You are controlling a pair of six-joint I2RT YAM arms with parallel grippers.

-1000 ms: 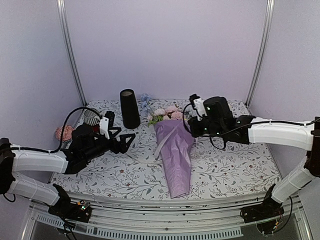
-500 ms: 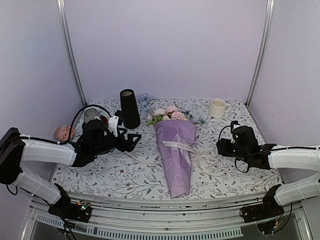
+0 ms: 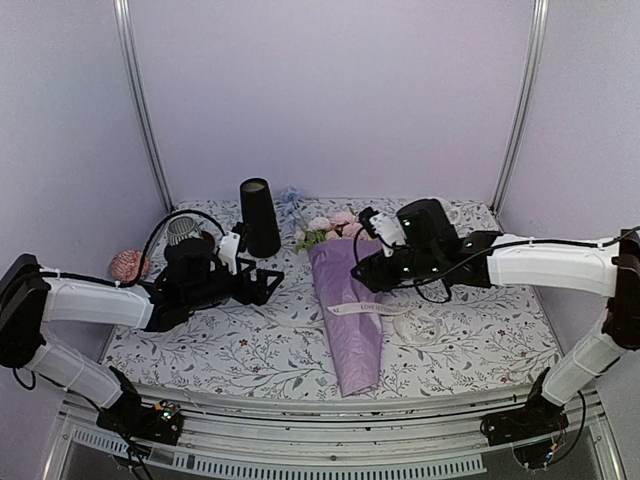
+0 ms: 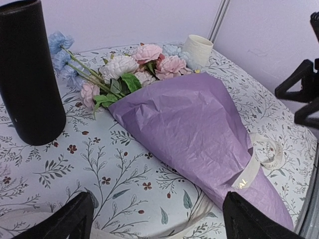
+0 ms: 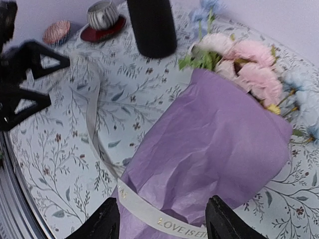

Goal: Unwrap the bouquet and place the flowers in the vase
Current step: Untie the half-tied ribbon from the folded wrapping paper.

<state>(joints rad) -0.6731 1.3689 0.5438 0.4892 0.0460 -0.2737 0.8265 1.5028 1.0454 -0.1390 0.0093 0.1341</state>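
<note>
The bouquet lies on the table, a lilac paper cone with its point toward the arms. Pink, white and pale blue flowers stick out of its far end. A cream ribbon lies loose across the cone and curls onto the table to its right. The black vase stands upright just left of the blooms. My right gripper hovers open over the cone's upper part; in its wrist view the paper and the ribbon lie between its fingers. My left gripper is open, left of the bouquet, holding nothing.
A white mug stands to the right of the flowers. At the back left a striped grey cup sits on a red saucer, with a pink ball beside it. Walls and metal posts close in the flowered table.
The right gripper opened, and its arm swung out to the right and came back over the bouquet. The ribbon now lies loose across the cone. The left arm shifted slightly toward the vase.
</note>
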